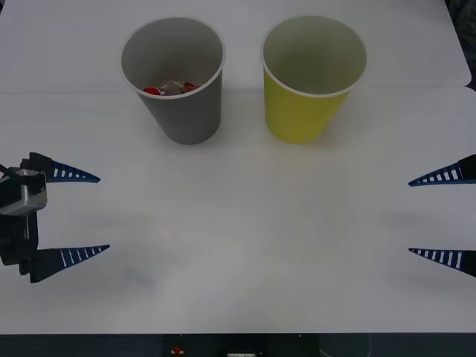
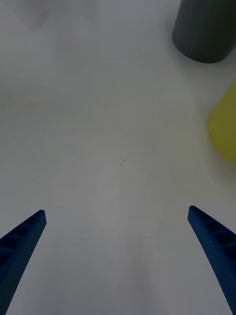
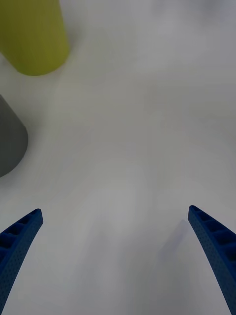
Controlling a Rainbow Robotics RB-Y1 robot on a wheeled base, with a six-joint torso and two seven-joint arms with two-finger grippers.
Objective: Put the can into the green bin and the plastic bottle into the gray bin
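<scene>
The left gripper [image 1: 95, 214] is hovering wide open and empty at the table's [image 1: 238, 245] left edge. Farther back, the gray bin [image 1: 178, 104] is standing upright, holding the plastic bottle [image 1: 169, 88]; a yellow cup [image 1: 309, 97] is standing just beside it. The right gripper [image 1: 410, 217] is hanging open at the right edge, well apart from both.

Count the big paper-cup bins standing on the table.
2. The gray bin stands on the robot's left with the plastic bottle lying inside; the yellow bin stands beside it on the right, apart from it.
</scene>
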